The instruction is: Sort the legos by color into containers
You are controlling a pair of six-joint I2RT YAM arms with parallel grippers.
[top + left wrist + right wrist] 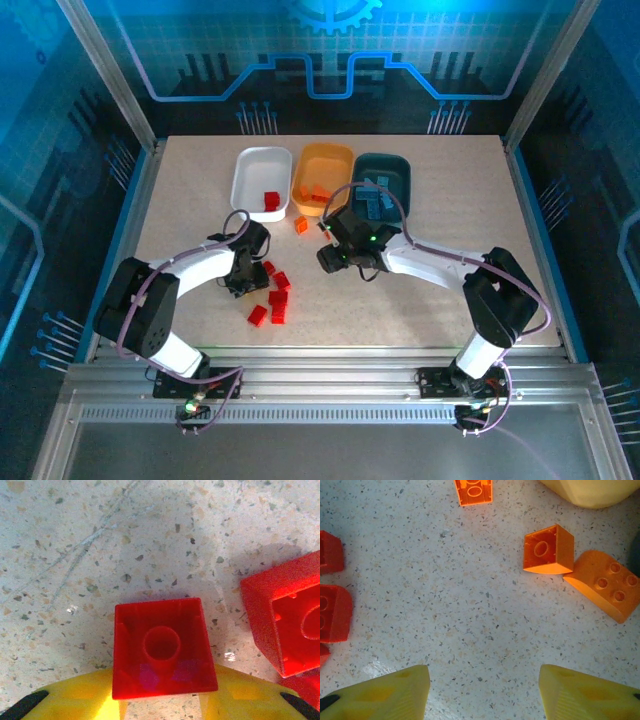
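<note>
A red lego (162, 647) lies upside down, its hollow underside showing, between the yellow fingers of my left gripper (162, 700), which press on its two sides. Another red lego (285, 625) lies just right of it. In the top view, my left gripper (243, 283) is at the edge of a cluster of red legos (277, 298). My right gripper (484, 690) is open over bare tabletop, with orange legos (548, 550) ahead to its right. The white container (250, 170), orange container (335, 160) and dark teal container (395, 170) stand side by side at the back.
Red legos (271, 202) lie in the white container, orange ones (315, 195) in the orange container. A few orange legos lie in front of them. Several red legos (334, 612) sit left of my right gripper. A metal frame borders the table.
</note>
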